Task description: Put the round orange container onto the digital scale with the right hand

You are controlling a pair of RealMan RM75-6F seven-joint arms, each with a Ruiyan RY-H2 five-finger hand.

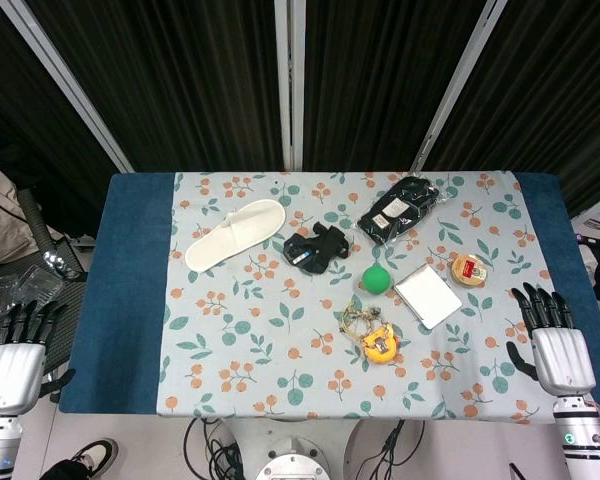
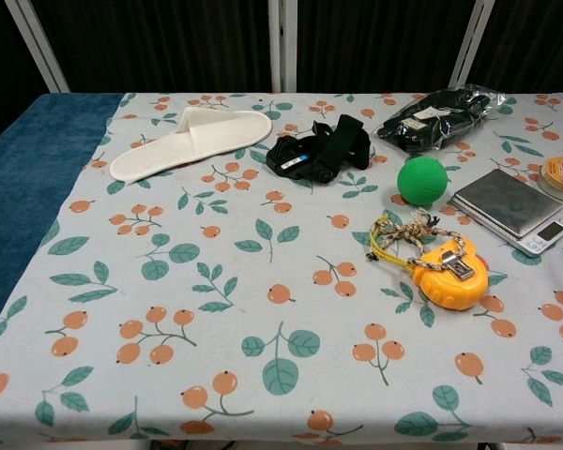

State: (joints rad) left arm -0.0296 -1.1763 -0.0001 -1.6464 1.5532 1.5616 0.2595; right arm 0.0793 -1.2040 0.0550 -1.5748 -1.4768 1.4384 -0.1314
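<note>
1. Hanging off the table's left edge, at about 8 o'clock in the head view, the left hand (image 1: 18,345) holds nothing, its fingers straight and slightly apart; it looks parked, since the task does not call for it.
2. One white slipper (image 1: 235,233) lies aslant at 10 o'clock on the patterned cloth (image 1: 280,370), well apart from the scale, likely mere clutter.
3. One black strap bundle (image 1: 317,248) sits near the centre, just right of the slipper's toe.
4. One green ball (image 1: 376,279) rests just beside the scale's upper left corner, close enough, I judge, to be knocked during placing.
5. One yellow tape measure (image 1: 379,342), with a tangle of cord attached, lies at 5 o'clock from the centre, below the ball.
6. One black packaged item (image 1: 402,208) lies at 1 o'clock, towards the far edge.
7. One digital scale (image 1: 428,295) sits flat with its platform bare, so the task is not yet begun.
8. One round orange container (image 1: 469,269) stands on the cloth at 2 o'clock from the scale, just beside its far right corner and not on it; in the chest view it shows only at the right border.
9. Hovering above the table's right edge, at 4 o'clock, the right hand (image 1: 554,335) is empty, fingers spread and pointing forward, with the container ahead and to its left, a short reach by my judgement.
</note>
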